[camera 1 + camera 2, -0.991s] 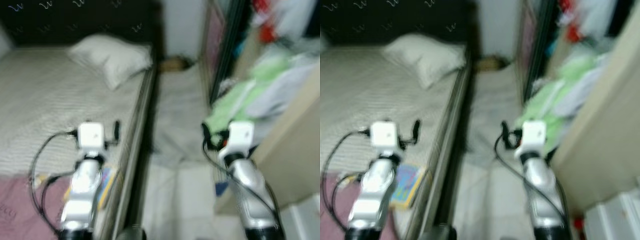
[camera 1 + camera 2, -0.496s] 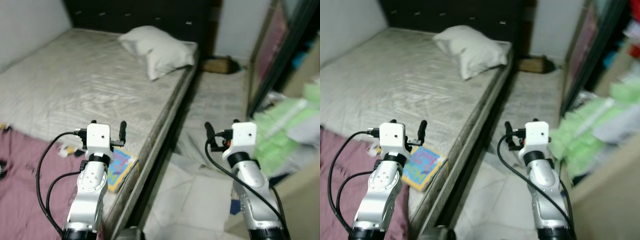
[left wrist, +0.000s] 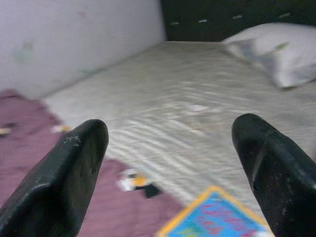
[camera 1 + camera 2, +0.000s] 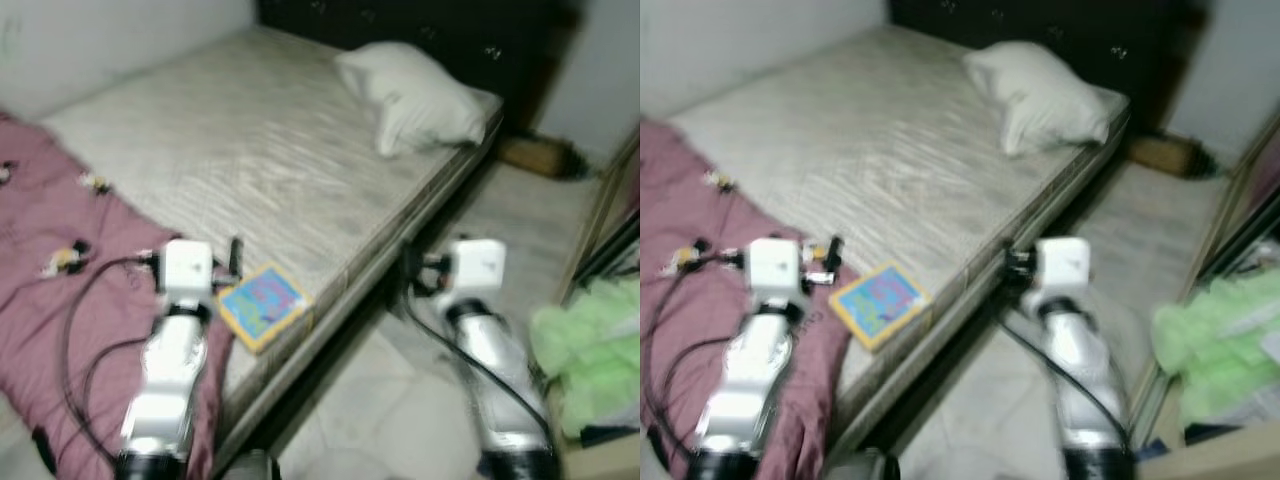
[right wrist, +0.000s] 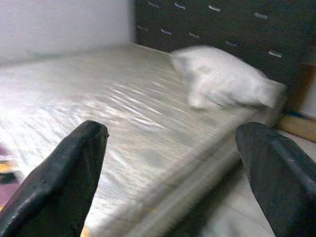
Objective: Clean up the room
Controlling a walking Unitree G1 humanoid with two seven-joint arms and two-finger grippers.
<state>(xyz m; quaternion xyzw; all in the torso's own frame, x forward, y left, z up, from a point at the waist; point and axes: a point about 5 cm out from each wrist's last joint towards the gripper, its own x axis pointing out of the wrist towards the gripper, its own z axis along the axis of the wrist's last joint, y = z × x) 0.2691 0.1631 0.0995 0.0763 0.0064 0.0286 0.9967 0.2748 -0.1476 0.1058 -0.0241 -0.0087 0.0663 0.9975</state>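
Observation:
A colourful picture book point(image 4: 262, 303) lies flat on the grey-white mattress point(image 4: 260, 150) close to its near edge, beside a maroon blanket point(image 4: 60, 290). My left gripper point(image 4: 207, 250) hovers open over the blanket's edge, just left of the book point(image 3: 217, 219); its black fingers point(image 3: 64, 182) stand wide apart with nothing between them. My right gripper point(image 4: 440, 256) is open too, held above the floor gap beside the bed, pointing at the white pillow point(image 5: 222, 79). That pillow point(image 4: 420, 95) rests at the head of the bed.
Small toy-like bits point(image 4: 65, 258) lie on the blanket. A heap of green and white clothes point(image 4: 590, 345) sits at the right by a dark door frame point(image 4: 610, 225). A brown object point(image 4: 535, 155) lies on the pale floor point(image 4: 400, 420) past the bed's corner.
The whole view has swung left: the bed and maroon blanket take up more of the picture, the clothes heap has slid to the right edge. Both arms hold the same pose, grippers still open.

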